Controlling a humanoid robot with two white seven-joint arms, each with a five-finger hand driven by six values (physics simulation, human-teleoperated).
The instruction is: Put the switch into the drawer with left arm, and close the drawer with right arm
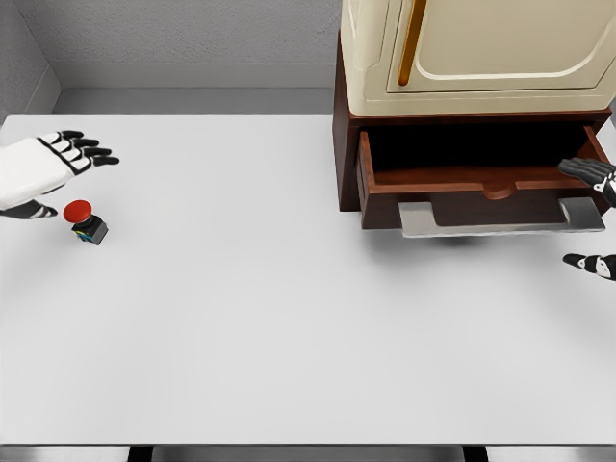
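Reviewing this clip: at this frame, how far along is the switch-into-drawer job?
Early. Done: the drawer stands pulled open, with nothing visible inside. In hand: the left robot hand has its fingers spread beside the red-capped switch, which sits on the table, not yet grasped. Left: grasping the switch, carrying it across to the drawer, releasing it, then the closing push by the right robot hand, open at the drawer's right end.

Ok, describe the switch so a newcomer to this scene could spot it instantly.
Start at the white table and go to its far left side, well away from the wooden cabinet with the open drawer. Just beside the left hand sits the switch: a small dark block topped by a round red button, the only red item on the tabletop.
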